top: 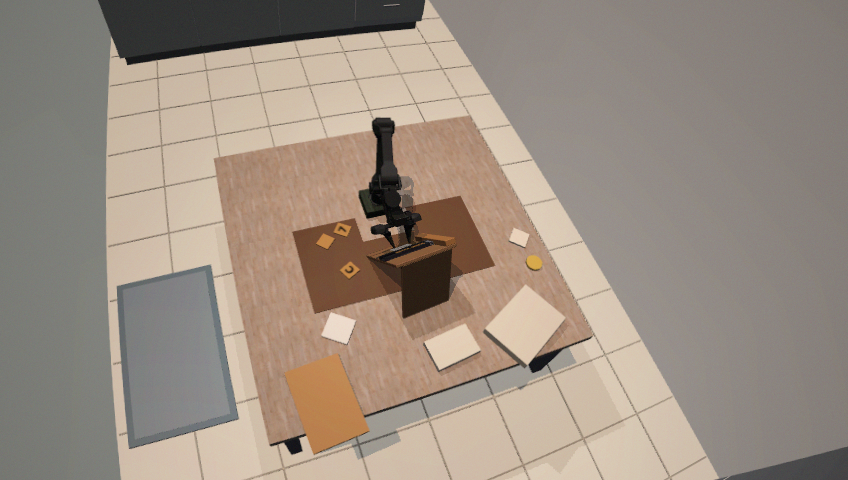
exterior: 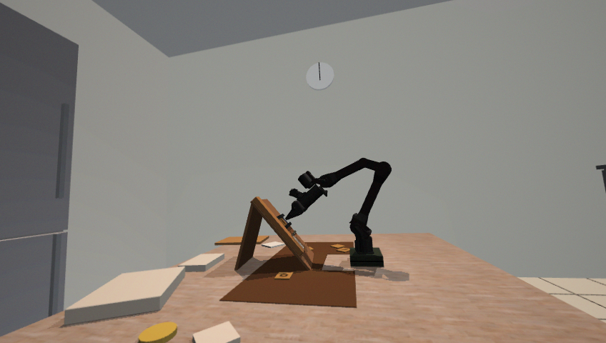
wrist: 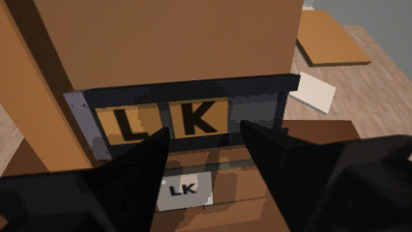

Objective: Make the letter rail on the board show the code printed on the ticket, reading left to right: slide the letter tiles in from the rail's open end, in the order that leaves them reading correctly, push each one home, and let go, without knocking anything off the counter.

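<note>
Plainly released, with the gripper [top: 401,243] [exterior: 287,219] [wrist: 205,128] open and grasping nothing, fingers apart in front of the rail [top: 389,256] [wrist: 261,83]. Just below, on the sloping board [top: 421,256] [exterior: 271,221] [wrist: 169,43], reads "LK" on the ticket [wrist: 185,193]. Beyond the fingertips, shows the K tile [wrist: 198,119] between them in view, with the L tile [wrist: 130,127] to its left, both in the rail. Farther off, at far right, lies flat as an orange panel [top: 327,404] [exterior: 241,239] [wrist: 334,39].
</note>
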